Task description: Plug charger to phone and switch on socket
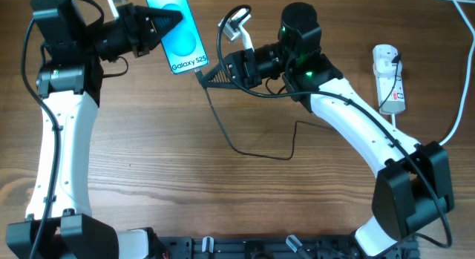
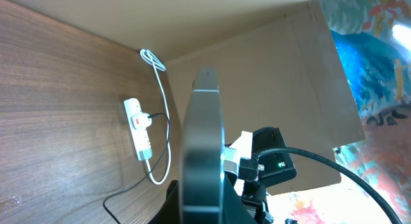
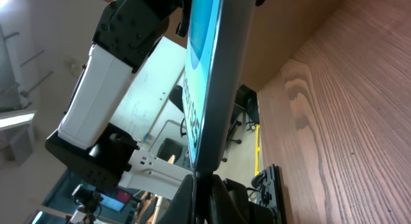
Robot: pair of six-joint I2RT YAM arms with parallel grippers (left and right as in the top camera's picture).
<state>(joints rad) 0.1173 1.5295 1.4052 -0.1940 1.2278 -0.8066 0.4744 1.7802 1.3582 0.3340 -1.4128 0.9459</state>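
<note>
Overhead, the left pincer point(image 1: 169, 21) is clamped on the upper end of the phone point(image 1: 182, 36), holding it at a slant near the far edge of the tabletop point(image 1: 148, 177). The light blue screen faces up and reads "Galaxy S25". The right pincer point(image 1: 208, 73) is closed on the tip of the charger point(image 1: 223, 133), right at the phone's lower edge. Its dark cable trails across the wood towards the socket point(image 1: 389, 77), which lies well apart on the right. The socket bears red markings too small to read.

From the left wrist, the phone point(image 2: 202, 147) is seen edge-on, rising from between that arm's fingers. The socket point(image 2: 139, 129) lies flat beyond it with its thick white cord point(image 2: 154, 57) looped behind, and the charger point(image 2: 125, 190) curves away below it.

From the right wrist, the phone point(image 3: 218, 70) again stands edge-on, with the closed right pincer point(image 3: 202, 185) meeting its bottom end. The lettering on its blue screen is foreshortened but still partly readable.
</note>
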